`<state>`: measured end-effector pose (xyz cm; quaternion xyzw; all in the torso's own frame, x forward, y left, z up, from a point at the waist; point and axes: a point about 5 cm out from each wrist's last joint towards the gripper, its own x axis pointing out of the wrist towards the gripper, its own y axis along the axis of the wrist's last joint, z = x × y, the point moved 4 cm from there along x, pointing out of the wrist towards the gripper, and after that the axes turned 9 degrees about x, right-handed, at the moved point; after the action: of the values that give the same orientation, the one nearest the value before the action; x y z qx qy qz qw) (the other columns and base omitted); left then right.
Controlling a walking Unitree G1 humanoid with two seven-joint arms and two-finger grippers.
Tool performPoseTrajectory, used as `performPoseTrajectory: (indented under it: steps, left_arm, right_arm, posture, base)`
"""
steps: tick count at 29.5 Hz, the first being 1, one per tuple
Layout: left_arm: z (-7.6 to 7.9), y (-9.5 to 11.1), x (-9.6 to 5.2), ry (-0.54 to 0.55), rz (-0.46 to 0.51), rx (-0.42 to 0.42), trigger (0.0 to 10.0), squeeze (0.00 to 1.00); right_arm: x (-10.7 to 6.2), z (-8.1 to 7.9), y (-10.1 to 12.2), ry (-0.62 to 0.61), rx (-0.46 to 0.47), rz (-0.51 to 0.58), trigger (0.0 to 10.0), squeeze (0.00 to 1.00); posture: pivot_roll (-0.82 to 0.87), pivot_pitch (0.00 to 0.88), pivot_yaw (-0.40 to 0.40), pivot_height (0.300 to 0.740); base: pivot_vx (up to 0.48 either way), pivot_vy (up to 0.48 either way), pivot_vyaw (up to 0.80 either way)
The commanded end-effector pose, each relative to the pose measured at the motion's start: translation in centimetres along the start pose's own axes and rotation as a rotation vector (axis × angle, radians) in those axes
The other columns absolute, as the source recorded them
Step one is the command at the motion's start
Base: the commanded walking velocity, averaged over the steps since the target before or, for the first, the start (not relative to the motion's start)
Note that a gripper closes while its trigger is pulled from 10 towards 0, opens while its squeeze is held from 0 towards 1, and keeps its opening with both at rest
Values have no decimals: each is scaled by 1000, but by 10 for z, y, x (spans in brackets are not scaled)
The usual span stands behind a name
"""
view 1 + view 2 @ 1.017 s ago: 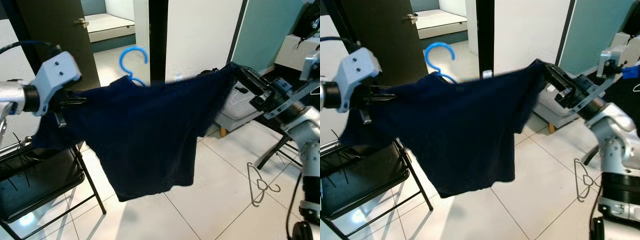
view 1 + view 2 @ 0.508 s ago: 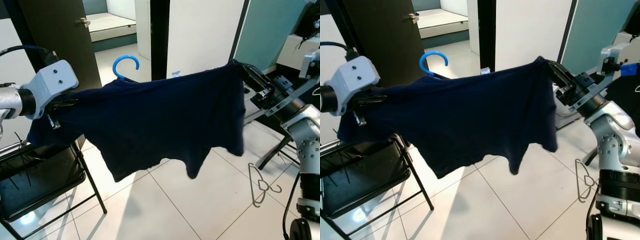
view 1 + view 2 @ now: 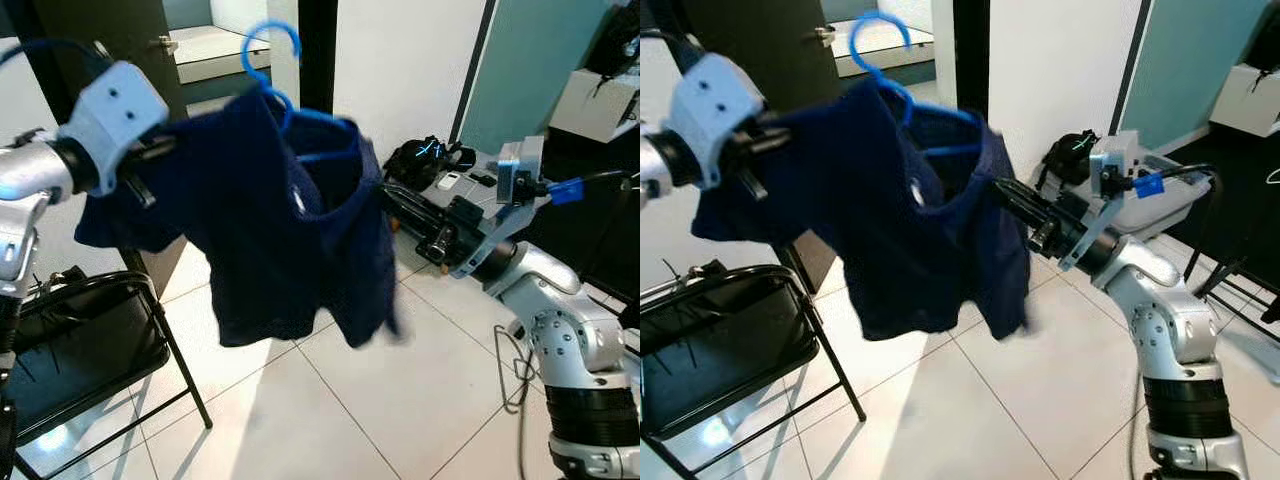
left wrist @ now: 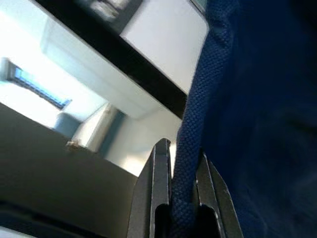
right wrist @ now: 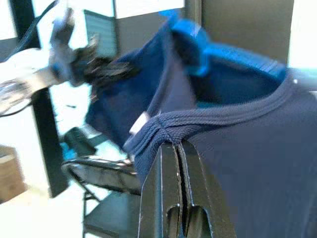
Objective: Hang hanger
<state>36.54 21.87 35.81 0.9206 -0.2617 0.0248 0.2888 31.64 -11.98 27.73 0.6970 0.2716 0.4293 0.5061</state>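
Observation:
A navy T-shirt [image 3: 260,220] hangs bunched on a blue plastic hanger [image 3: 322,119], whose hook points up in front of the dark doorway. My left gripper [image 3: 160,150] is raised at the upper left, shut on the shirt's fabric edge [image 4: 185,198]. My right gripper [image 3: 392,200] reaches in from the right at chest height. It is shut on the ribbed collar [image 5: 218,116], close to the blue hanger [image 5: 198,49]. The shirt's hem dangles free above the tiled floor.
A black folding chair [image 3: 80,340] stands at the lower left under my left arm. Behind the shirt are a dark door [image 3: 120,30] and a white wall. A black bag [image 3: 425,160] lies on a low grey table, and a wire hanger [image 3: 515,370] lies at the right.
The shirt was stretched wide between both grippers; now the right gripper has swung inward and down, the left has risen, and the shirt hangs bunched with the hanger hook higher.

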Motion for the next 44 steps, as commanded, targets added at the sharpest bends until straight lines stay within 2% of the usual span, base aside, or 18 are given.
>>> performPoseTrajectory:
  steps: [1,9,13,15,16,19,20,21,23,25,27,30,37,41,44]
  left_arm:
    - [-25,10,-3,133,41,13,0,0]
    - [-40,14,-7,222,64,35,0,0]
    - [-43,14,-8,242,68,36,0,0]
    - [-39,16,-8,217,83,50,0,0]
    - [-31,19,-7,161,109,68,0,0]
    - [-25,21,-7,121,127,81,0,0]
    - [-14,21,-8,37,140,83,0,0]
    - [-14,21,-8,37,140,83,0,0]
    - [7,17,-15,-117,138,103,0,0]
    - [7,17,-15,-117,138,103,0,0]
    - [20,15,-25,-240,146,103,0,0]
    - [24,14,-31,-299,148,100,0,0]
    - [23,20,-36,-336,184,69,0,0]
    - [26,38,-44,-428,289,-44,0,0]
    - [27,40,-43,-428,302,-68,0,0]
  right_arm:
    - [4,-11,-7,47,26,-17,0,0]
    - [3,-16,-14,54,32,-48,0,0]
    - [1,-16,-16,46,27,-61,0,0]
    - [0,-10,-12,20,10,-54,0,0]
    - [-2,-4,-6,-7,-10,-43,0,0]
    - [-4,1,-2,-25,-24,-35,0,0]
    - [-7,8,8,-48,-48,-21,0,0]
    - [-7,8,8,-48,-48,-21,0,0]
    - [-16,20,31,-86,-109,4,0,0]
    - [-16,20,31,-86,-109,4,0,0]
    - [-29,32,52,-127,-184,3,0,0]
    - [-36,38,62,-148,-220,-5,0,0]
    - [-40,40,67,-149,-243,-21,0,0]
    - [-39,37,65,-73,-241,-79,0,0]
    - [-38,33,63,-39,-238,-102,0,0]
  posture:
    - [21,0,6,740]
    - [19,0,6,740]
    - [19,0,3,740]
    - [19,0,3,740]
    - [19,0,3,740]
    - [19,0,3,740]
    - [19,0,3,740]
    - [19,0,3,740]
    - [16,0,2,740]
    - [16,0,2,740]
    - [18,0,-2,740]
    - [19,0,-3,740]
    - [19,0,-4,740]
    - [17,0,-5,740]
    - [13,0,-6,740]
  base:
    - [0,0,0]
    - [0,0,0]
    - [0,0,0]
    - [0,0,0]
    - [0,0,0]
    - [0,0,0]
    - [0,0,0]
    - [0,0,0]
    - [0,0,0]
    - [0,0,0]
    - [0,0,0]
    - [0,0,0]
    - [0,0,0]
    - [0,0,0]
    - [0,0,0]
